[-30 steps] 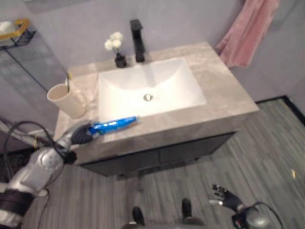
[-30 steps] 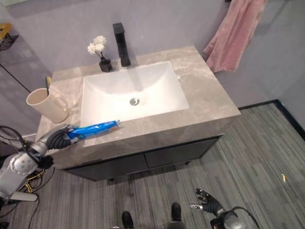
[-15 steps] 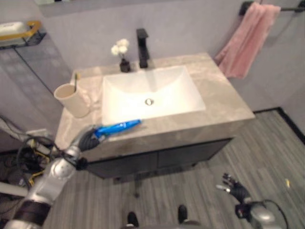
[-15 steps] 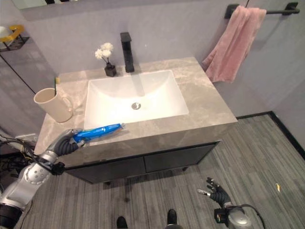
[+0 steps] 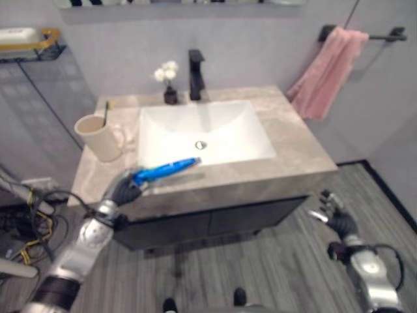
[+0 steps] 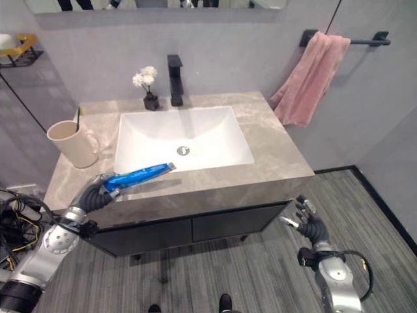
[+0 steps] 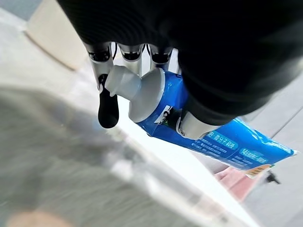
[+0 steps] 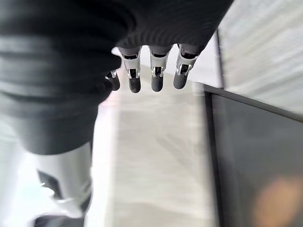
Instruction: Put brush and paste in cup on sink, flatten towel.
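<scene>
My left hand [image 6: 96, 193] is clenched round the cap end of a glossy blue toothpaste tube [image 6: 139, 175], held above the marbled counter [image 6: 273, 163], just front of the white basin [image 6: 182, 137]; right hand [image 6: 311, 225] is rising, open and empty.

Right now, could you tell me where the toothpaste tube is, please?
The toothpaste tube is in the left robot hand, over the counter's front left edge, beside the sink basin.

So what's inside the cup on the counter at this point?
A thin stick-like handle, probably the brush, leans out of the cup. The cup's wall hides its lower part. The paste is in the left hand.
</scene>
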Controlling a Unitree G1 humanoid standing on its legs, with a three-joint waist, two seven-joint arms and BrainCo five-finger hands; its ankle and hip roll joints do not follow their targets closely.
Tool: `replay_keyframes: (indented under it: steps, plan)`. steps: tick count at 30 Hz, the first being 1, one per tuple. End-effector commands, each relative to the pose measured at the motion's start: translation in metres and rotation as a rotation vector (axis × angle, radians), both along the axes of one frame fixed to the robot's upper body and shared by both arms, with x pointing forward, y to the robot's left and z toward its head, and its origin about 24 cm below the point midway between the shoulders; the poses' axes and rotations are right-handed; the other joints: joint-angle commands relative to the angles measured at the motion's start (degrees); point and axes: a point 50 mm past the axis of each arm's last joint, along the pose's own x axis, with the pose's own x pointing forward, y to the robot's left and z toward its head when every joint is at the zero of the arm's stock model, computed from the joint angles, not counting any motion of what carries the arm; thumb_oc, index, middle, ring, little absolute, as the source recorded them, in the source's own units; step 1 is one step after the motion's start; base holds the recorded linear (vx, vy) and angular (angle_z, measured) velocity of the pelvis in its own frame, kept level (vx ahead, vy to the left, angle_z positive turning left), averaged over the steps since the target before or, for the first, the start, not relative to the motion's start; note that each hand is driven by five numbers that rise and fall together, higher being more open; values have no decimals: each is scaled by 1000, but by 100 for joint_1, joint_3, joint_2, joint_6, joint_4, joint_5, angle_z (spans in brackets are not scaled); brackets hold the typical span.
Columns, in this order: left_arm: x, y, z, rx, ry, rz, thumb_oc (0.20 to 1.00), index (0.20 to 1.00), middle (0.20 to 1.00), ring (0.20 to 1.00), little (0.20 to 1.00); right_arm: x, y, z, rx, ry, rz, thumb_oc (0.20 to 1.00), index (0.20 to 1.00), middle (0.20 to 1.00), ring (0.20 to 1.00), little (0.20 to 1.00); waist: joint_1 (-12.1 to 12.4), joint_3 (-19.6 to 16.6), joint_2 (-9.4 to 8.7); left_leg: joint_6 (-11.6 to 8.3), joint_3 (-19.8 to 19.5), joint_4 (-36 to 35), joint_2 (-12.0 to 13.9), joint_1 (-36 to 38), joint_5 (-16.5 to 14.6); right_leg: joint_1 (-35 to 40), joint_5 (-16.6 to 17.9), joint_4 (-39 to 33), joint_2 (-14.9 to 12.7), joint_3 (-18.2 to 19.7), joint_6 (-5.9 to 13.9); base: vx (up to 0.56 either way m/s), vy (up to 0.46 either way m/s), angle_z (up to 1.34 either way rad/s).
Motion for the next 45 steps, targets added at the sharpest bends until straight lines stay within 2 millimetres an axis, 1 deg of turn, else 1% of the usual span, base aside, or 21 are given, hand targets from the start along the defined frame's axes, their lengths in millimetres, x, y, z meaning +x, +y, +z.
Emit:
replay_keyframes:
  steps: [1,2,6,7,11,12,14,16,17,18,20,21,22,26,27,28,37,41,42,43,45]
  plan:
    - [22,-13,68,-54,-329,-59,200,200,200,200,200,27,7,58,-68,-248,81,1000,1000,1000,1000,1000,68,-236,-126,10,-303,98,257,251,-631,82,-18,35,-423,-206,268,0,0,0]
    - [22,-13,69,-54,-330,-58,200,200,200,200,200,27,7,58,-68,-249,81,1000,1000,1000,1000,1000,64,-226,-126,10,-304,98,257,254,-632,85,-19,35,-423,-206,268,0,0,0]
    - [27,-23,78,-90,-378,-83,200,200,200,200,200,53,40,78,1,-340,189,1000,1000,1000,1000,1000,140,-258,-153,19,-338,98,255,288,-639,151,-32,35,-422,-216,256,-9,6,3]
    - [27,-23,79,-90,-380,-81,200,200,200,200,200,54,41,78,1,-341,191,1000,1000,1000,1000,1000,130,-248,-152,19,-336,98,255,291,-640,153,-32,35,-422,-214,256,0,0,0]
    - [26,-32,89,-140,-448,-93,200,200,200,200,200,75,78,92,27,-386,301,1000,1000,1000,1000,1000,232,-256,-168,35,-326,98,249,339,-651,193,-42,35,-427,-219,244,0,0,0]
    - [26,-32,90,-140,-449,-93,200,200,200,200,200,75,79,92,27,-387,302,1000,1000,1000,1000,1000,229,-251,-168,35,-325,98,249,341,-652,195,-42,35,-427,-219,244,0,0,0]
    - [27,-38,102,-161,-511,-109,200,200,200,200,200,86,102,101,37,-411,363,1000,1000,1000,1000,1000,295,-249,-179,39,-327,98,245,352,-650,223,-45,35,-430,-251,234,0,0,0]
    - [26,-41,111,-174,-551,-120,200,200,200,200,200,91,116,106,46,-423,404,1000,1000,1000,1000,1000,319,-240,-189,42,-342,98,242,355,-644,236,-45,35,-435,-266,229,0,0,0]
    - [28,-47,120,-190,-587,-135,200,200,200,200,200,96,133,113,78,-438,449,1000,1000,1000,1000,1000,345,-233,-200,42,-354,98,243,361,-638,259,-41,35,-437,-280,217,0,0,0]
    - [28,-46,120,-189,-589,-134,200,200,200,200,200,97,134,113,78,-439,450,1000,1000,1000,1000,1000,340,-224,-202,42,-355,98,243,363,-637,262,-41,35,-437,-281,216,6,-2,4]
    - [31,-48,126,-200,-617,-128,200,200,200,200,200,102,150,124,81,-465,494,1000,1000,1000,1000,1000,363,-219,-210,42,-365,98,235,363,-636,279,-37,35,-440,-295,212,1,8,3]
    - [32,-51,134,-210,-654,-132,200,200,200,200,200,106,164,136,81,-495,537,1000,1000,1000,1000,1000,396,-222,-210,47,-371,98,226,363,-637,280,-36,35,-447,-297,214,0,0,0]
    - [32,-51,135,-210,-656,-131,200,200,200,200,200,106,164,137,81,-497,537,1000,1000,1000,1000,1000,392,-214,-210,47,-370,98,226,363,-637,279,-35,35,-447,-296,214,0,0,0]
    - [32,-55,155,-216,-739,-151,200,200,200,200,200,112,191,157,104,-534,616,1000,1000,1000,1000,1000,449,-231,-204,53,-379,98,211,358,-633,271,-25,35,-461,-294,220,0,0,0]
    - [33,-59,163,-218,-772,-163,200,200,200,200,200,112,200,170,113,-567,641,1000,1000,1000,1000,1000,461,-235,-206,56,-385,98,208,352,-627,267,-21,35,-465,-297,217,0,0,0]
    - [33,-59,164,-218,-773,-162,200,200,200,200,200,112,200,170,113,-568,641,1000,1000,1000,1000,1000,459,-227,-207,56,-386,98,208,351,-626,266,-20,35,-465,-297,217,0,0,0]
    - [37,-76,195,-252,-881,-222,200,200,200,200,200,116,232,215,179,-668,717,1000,1000,1000,1000,1000,493,-227,-220,47,-440,98,188,279,-581,248,-10,35,-474,-353,213,1,1,1]
    - [37,-76,196,-252,-881,-222,200,200,200,200,200,116,232,215,179,-669,717,1000,1000,1000,1000,1000,493,-226,-221,47,-442,98,188,277,-580,247,-10,35,-475,-354,213,0,0,0]
    - [38,-81,200,-302,-890,-239,200,200,200,200,200,114,247,221,331,-650,780,1000,1000,1000,1000,1000,515,-236,-230,41,-441,98,197,259,-563,216,-11,35,-467,-350,206,30,-2,0]
    - [39,-83,202,-323,-891,-249,200,200,200,200,200,115,254,229,470,-641,815,1000,1000,1000,1000,1000,547,-234,-245,36,-425,98,199,235,-556,175,-15,35,-462,-345,207,39,-3,-1]
    - [40,-84,205,-325,-898,-255,200,200,200,200,200,115,259,236,524,-651,829,1000,1000,1000,1000,1000,572,-236,-255,33,-417,98,202,224,-554,159,-12,35,-461,-341,211,32,-2,-5]
